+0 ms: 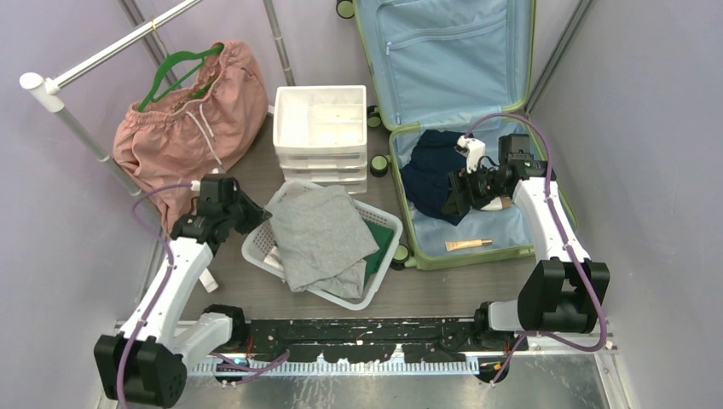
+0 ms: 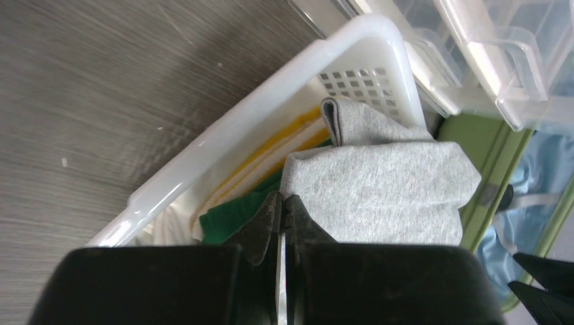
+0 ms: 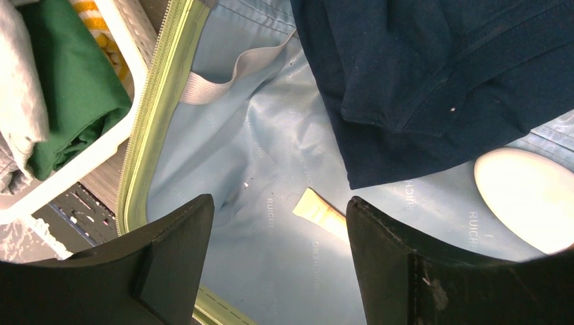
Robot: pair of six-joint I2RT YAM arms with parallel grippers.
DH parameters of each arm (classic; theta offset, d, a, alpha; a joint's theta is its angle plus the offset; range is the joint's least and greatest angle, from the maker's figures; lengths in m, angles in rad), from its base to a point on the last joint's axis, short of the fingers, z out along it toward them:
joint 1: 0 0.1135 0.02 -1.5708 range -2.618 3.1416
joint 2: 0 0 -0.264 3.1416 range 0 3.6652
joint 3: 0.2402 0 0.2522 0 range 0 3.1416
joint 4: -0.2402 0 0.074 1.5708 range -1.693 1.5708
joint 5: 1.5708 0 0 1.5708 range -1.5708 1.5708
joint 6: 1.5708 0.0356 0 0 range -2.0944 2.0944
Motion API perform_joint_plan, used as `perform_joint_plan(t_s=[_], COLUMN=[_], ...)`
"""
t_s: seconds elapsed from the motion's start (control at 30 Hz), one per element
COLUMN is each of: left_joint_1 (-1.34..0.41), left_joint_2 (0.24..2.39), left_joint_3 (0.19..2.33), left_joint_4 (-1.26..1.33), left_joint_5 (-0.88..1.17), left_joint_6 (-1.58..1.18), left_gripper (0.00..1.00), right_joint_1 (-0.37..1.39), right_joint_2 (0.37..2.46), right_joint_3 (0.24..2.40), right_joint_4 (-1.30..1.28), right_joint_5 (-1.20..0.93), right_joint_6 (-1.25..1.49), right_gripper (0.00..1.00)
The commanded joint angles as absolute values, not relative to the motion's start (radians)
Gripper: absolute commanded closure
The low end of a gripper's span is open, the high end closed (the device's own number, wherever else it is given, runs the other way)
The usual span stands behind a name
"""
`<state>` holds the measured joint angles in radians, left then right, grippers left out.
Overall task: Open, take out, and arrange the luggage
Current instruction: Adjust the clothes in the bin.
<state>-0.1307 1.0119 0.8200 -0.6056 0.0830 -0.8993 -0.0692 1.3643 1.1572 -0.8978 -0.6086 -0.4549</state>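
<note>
The luggage (image 1: 460, 102), a light-green suitcase, lies open at the back right, its lid propped up and its light blue lining showing. In its lower half lie a navy garment (image 1: 435, 175), a cream tube (image 3: 321, 213) and a white oval object (image 3: 528, 196). My right gripper (image 1: 450, 198) hovers open above the lining beside the navy garment (image 3: 440, 81), nothing between its fingers (image 3: 279, 203). My left gripper (image 1: 254, 220) is shut and empty at the left rim of the white basket (image 1: 256, 249), its tips (image 2: 281, 200) just above a green cloth (image 2: 233, 213) and a folded grey garment (image 2: 386, 189).
The basket holds the grey garment (image 1: 320, 230) on top of green and yellow-striped cloth. A white stacked drawer unit (image 1: 322, 128) stands behind it. A pink garment (image 1: 196, 119) on a green hanger hangs from the rail (image 1: 102, 51) at the back left.
</note>
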Motion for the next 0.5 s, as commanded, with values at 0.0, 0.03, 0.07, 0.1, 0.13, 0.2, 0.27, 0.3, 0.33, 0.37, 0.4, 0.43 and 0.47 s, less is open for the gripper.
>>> perform_joint_plan(t_s=[0.0, 0.03, 0.07, 0.1, 0.13, 0.2, 0.27, 0.3, 0.33, 0.37, 0.4, 0.43, 0.47], left_joint_1=[-0.132, -0.130, -0.129, -0.128, -0.128, -0.127, -0.128, -0.127, -0.128, -0.128, -0.127, -0.127, -0.127], left_joint_2=[0.940, 0.935, 0.931, 0.928, 0.923, 0.911, 0.894, 0.885, 0.876, 0.867, 0.855, 0.846, 0.836], left_joint_3=[0.780, 0.772, 0.768, 0.768, 0.771, 0.781, 0.805, 0.822, 0.841, 0.862, 0.882, 0.901, 0.914], left_joint_4=[-0.676, -0.684, -0.702, -0.723, -0.740, -0.760, -0.785, -0.800, -0.819, -0.837, -0.850, -0.851, -0.839], left_joint_5=[-0.059, -0.062, -0.065, -0.070, -0.073, -0.064, -0.056, -0.053, -0.049, -0.037, -0.009, 0.056, 0.113], left_joint_6=[-0.974, -0.979, -0.980, -0.982, -0.980, -0.958, -0.917, -0.894, -0.862, -0.828, -0.788, -0.741, -0.699], left_gripper=[1.00, 1.00, 1.00, 0.97, 0.90, 0.69, 0.58, 0.55, 0.54, 0.53, 0.52, 0.52, 0.52], right_joint_1=[-0.075, -0.075, -0.075, -0.075, -0.075, -0.075, -0.075, -0.075, -0.075, -0.075, -0.075, -0.074, -0.075], right_joint_2=[1.323, 1.323, 1.324, 1.322, 1.322, 1.322, 1.318, 1.316, 1.312, 1.309, 1.305, 1.302, 1.299], right_joint_3=[1.161, 1.163, 1.164, 1.167, 1.169, 1.177, 1.182, 1.183, 1.184, 1.185, 1.188, 1.192, 1.197], right_joint_4=[-0.894, -0.896, -0.899, -0.902, -0.909, -0.924, -0.941, -0.946, -0.954, -0.961, -0.971, -0.982, -0.994], right_joint_5=[-0.642, -0.643, -0.646, -0.648, -0.650, -0.653, -0.659, -0.664, -0.671, -0.680, -0.691, -0.704, -0.724], right_joint_6=[-0.444, -0.442, -0.442, -0.444, -0.445, -0.452, -0.460, -0.464, -0.467, -0.473, -0.480, -0.493, -0.504], right_gripper=[0.23, 0.23, 0.23, 0.23, 0.23, 0.23, 0.23, 0.23, 0.23, 0.23, 0.23, 0.23, 0.23])
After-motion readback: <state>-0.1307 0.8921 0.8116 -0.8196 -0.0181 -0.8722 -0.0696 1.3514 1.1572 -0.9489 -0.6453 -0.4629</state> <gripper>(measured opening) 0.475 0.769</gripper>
